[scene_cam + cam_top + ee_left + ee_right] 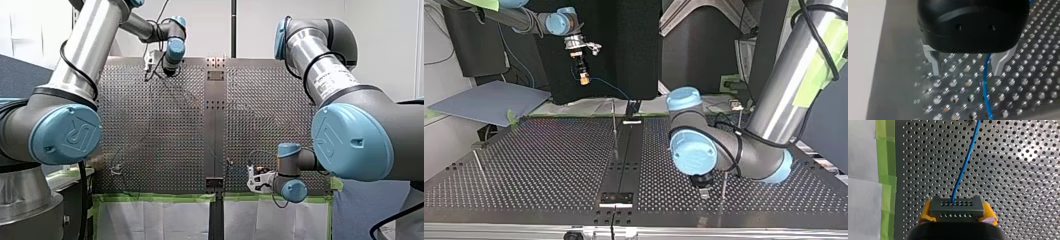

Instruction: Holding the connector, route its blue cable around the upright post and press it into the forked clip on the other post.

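Right gripper was clamped on a dark grey rectangular connector with rows of small holes, with yellow pads on its two short ends. A thin blue cable left the connector's face and ran ahead of the gripper, slightly slanted, over the silver perforated metal table. A green tape strip lined the table edge beside the gripper, with a white sheet beyond it.

Top view: my right arm was at the upper left of the frame, its gripper high above the table's far edge. The cable sagged down and right toward a black fixture at centre top. A thin upright metal post stood at frame centre, just in front of that fixture. Whether the cable touched it, could not tell.

Left gripper had a black body and metal fingers spread wide, grasping nothing, close over the table. The blue cable passed between the fingers, just beside one of them, and carried on ahead over the holes.

Top view: my left arm was at lower right of centre, gripper low, with a second thin post just beside it. The forked clip was too small to make out.

Front view: my left arm reached to the upper left of the frame. The right gripper sat lower right of centre, near the taped edge.
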You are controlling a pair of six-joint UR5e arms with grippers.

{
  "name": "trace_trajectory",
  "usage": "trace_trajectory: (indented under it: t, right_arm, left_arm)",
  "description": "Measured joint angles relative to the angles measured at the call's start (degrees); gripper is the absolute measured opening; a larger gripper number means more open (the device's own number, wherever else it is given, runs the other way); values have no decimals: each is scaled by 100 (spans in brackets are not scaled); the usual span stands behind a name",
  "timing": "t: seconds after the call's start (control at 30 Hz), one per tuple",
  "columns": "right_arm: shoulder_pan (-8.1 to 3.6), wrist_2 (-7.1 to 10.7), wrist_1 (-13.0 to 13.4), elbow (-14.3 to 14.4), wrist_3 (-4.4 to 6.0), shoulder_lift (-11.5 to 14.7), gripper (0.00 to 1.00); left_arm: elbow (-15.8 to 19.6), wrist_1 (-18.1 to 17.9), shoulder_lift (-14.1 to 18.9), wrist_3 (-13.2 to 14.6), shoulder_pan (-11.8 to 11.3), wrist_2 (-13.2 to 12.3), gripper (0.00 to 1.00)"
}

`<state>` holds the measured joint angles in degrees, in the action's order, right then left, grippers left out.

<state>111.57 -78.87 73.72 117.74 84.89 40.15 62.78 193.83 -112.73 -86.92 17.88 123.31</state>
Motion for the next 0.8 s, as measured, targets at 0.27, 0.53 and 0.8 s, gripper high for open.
trace_trajectory:
  t: [0.27, 0.53, 0.8]
  right_arm:
    - [0, 0, -4, 0, -11, 0, 0]
    - [8, 3, -5, 0, -27, -1, 0]
    - [12, 2, -5, 0, -35, -1, 0]
  left_arm:
    - [255, -88, -12, 81, 175, 204, 100]
    - [441, -233, -14, 241, 330, 489, 100]
    - [665, -558, -15, 484, 510, 734, 100]
